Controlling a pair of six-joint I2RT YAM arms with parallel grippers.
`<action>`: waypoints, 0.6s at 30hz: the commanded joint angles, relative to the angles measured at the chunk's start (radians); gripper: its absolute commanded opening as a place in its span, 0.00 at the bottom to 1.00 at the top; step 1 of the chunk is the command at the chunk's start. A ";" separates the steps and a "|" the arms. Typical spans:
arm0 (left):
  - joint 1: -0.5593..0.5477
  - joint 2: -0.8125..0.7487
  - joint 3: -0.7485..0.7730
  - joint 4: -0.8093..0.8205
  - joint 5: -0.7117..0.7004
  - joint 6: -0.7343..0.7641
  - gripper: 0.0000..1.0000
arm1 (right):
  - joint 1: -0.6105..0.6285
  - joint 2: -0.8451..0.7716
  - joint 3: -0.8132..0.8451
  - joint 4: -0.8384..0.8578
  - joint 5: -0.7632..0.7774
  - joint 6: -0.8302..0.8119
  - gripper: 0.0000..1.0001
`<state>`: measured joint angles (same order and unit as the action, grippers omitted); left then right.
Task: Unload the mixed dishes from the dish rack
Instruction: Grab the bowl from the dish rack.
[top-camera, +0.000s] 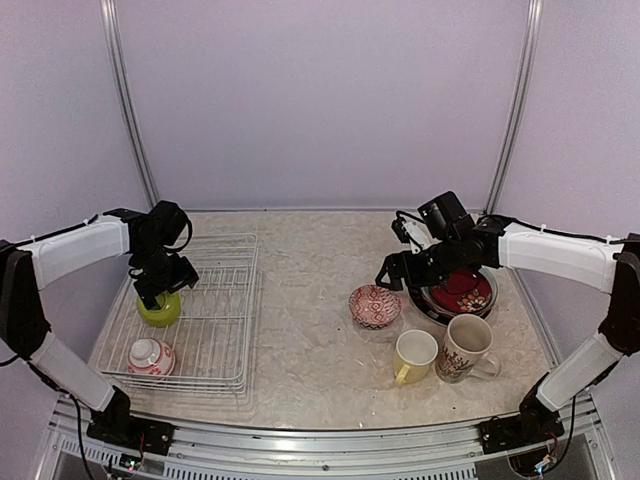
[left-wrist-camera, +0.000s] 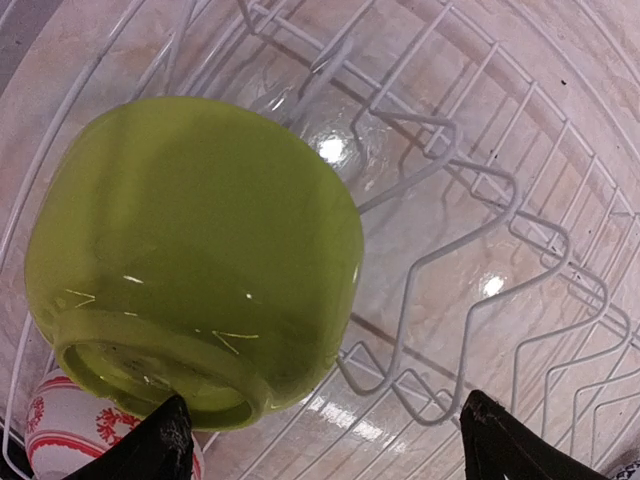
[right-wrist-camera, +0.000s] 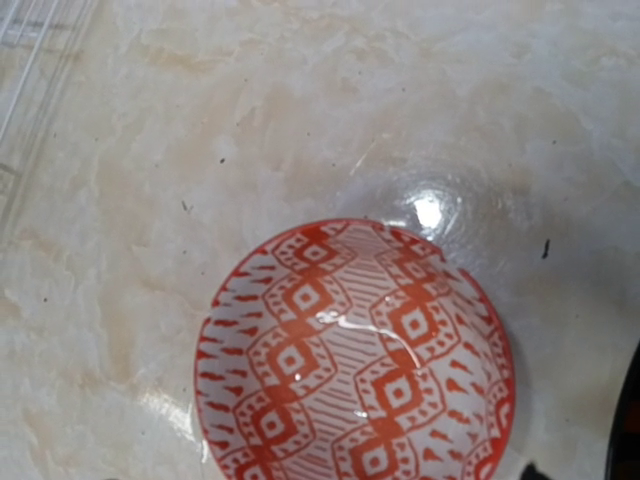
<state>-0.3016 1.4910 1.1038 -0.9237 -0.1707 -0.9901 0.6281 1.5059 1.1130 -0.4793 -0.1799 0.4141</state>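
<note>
The white wire dish rack (top-camera: 215, 325) stands at the left. In it a lime-green bowl (top-camera: 158, 308) lies upside down, with a red-white patterned bowl (top-camera: 150, 357) nearer the front. My left gripper (top-camera: 155, 285) hovers just above the green bowl (left-wrist-camera: 190, 260), open, with one fingertip (left-wrist-camera: 150, 445) by its foot ring and the other (left-wrist-camera: 500, 440) over the rack wires (left-wrist-camera: 450, 290). My right gripper (top-camera: 393, 274) is open and empty above a second red-white bowl (top-camera: 375, 305) that sits upright on the table (right-wrist-camera: 355, 350).
At the right, a dark red floral plate (top-camera: 462, 290) lies on top of a stack of plates. A yellow mug (top-camera: 415, 355) and a cream patterned mug (top-camera: 467, 347) stand in front of it. Marbled tabletop (top-camera: 310, 260) lies between rack and dishes.
</note>
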 joint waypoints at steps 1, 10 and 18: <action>-0.013 -0.012 -0.119 -0.015 -0.006 -0.087 0.89 | 0.007 -0.019 -0.017 0.011 -0.008 0.009 0.83; -0.039 -0.113 -0.270 -0.054 -0.036 -0.208 0.91 | 0.006 -0.009 -0.005 0.011 -0.018 0.008 0.83; -0.078 -0.250 -0.282 -0.074 -0.043 -0.183 0.92 | 0.006 0.004 -0.004 0.024 -0.040 0.012 0.83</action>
<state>-0.3508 1.3071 0.8051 -0.9421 -0.2176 -1.1854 0.6281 1.5059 1.1126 -0.4679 -0.1997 0.4179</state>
